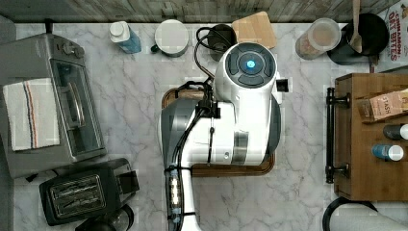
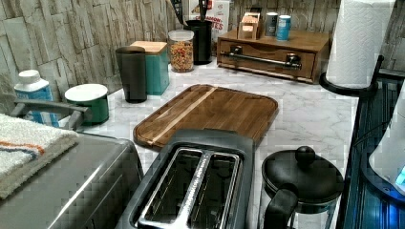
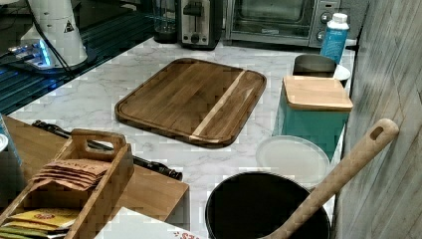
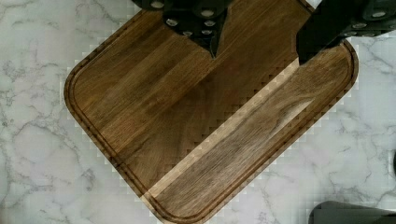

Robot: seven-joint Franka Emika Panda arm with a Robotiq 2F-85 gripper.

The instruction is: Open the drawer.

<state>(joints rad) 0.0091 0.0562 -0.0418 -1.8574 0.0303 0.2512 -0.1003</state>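
The drawer (image 2: 267, 59) is a brown wooden front with a long black bar handle (image 2: 262, 58), sitting flush in its box at the back right of the left view. In the top view the box (image 1: 370, 183) stands at the right edge, with the handle (image 1: 330, 134) facing the arm. The right view shows the handle (image 3: 99, 145) low at the left. My gripper (image 4: 259, 56) hangs open above the cutting board (image 4: 196, 126), with nothing between its fingers and well apart from the drawer. In the top view the white arm (image 1: 240, 110) covers the gripper.
A tea holder (image 3: 74, 184) and small bottles (image 1: 388, 152) stand on the drawer box. A toaster oven (image 1: 53, 110) and toaster (image 1: 79, 192) line the top view's left. Canisters (image 2: 150, 64) stand along the wall, and a paper towel roll (image 2: 358, 43) is near the drawer.
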